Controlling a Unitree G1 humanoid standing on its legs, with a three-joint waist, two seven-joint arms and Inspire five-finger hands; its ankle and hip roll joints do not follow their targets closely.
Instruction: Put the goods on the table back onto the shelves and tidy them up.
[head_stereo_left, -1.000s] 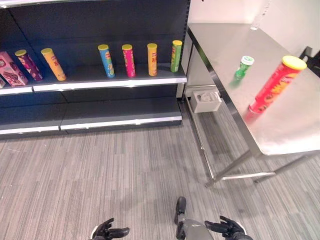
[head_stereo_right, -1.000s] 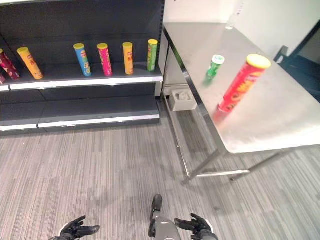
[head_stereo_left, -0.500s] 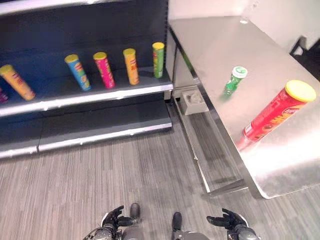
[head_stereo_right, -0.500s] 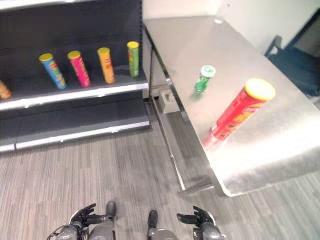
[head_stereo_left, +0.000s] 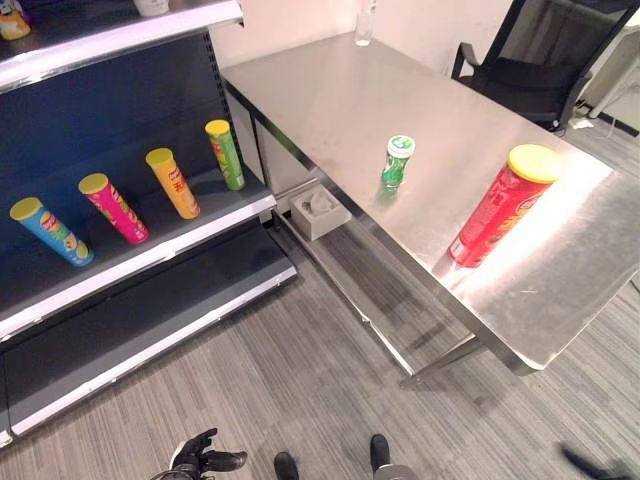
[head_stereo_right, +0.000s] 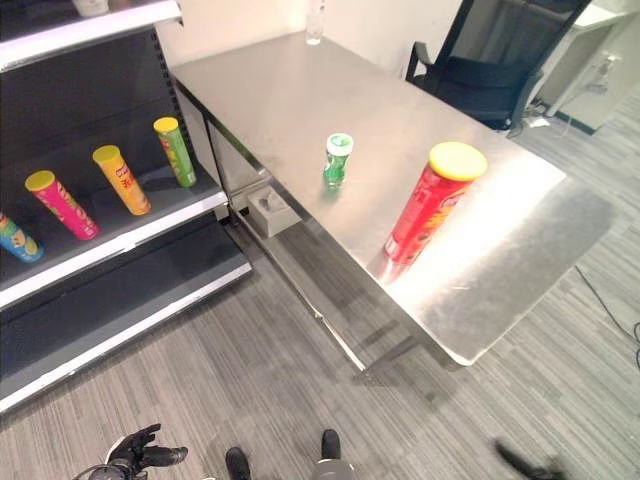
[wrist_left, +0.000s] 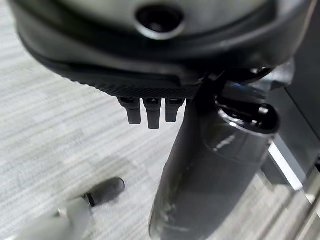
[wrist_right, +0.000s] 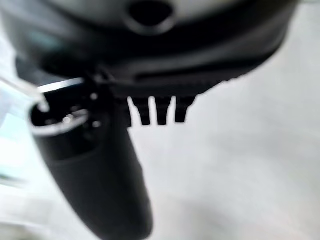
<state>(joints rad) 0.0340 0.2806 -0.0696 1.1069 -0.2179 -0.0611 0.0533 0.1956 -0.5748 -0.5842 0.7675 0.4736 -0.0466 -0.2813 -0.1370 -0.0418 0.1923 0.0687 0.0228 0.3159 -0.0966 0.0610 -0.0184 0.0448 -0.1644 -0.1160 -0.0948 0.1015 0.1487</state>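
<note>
Plainly, nothing is in hand yet: the left hand (head_stereo_left: 200, 460) hangs low over the floor with its fingers loosely spread and empty, the right hand (wrist_right: 150, 110) shows relaxed, straight fingers around nothing, and the tall red can (head_stereo_left: 497, 205) and small green can (head_stereo_left: 396, 162) both stand upright on the steel table (head_stereo_left: 330, 90), well apart from each other. The red can looks top-heavy and stands near the table's front edge, so a sideways brush from an approaching arm could tip it and send it rolling off. The shelf (head_stereo_left: 140, 255) already carries a row of cans (head_stereo_left: 172, 183), and a careless placement there could topple them.
</note>
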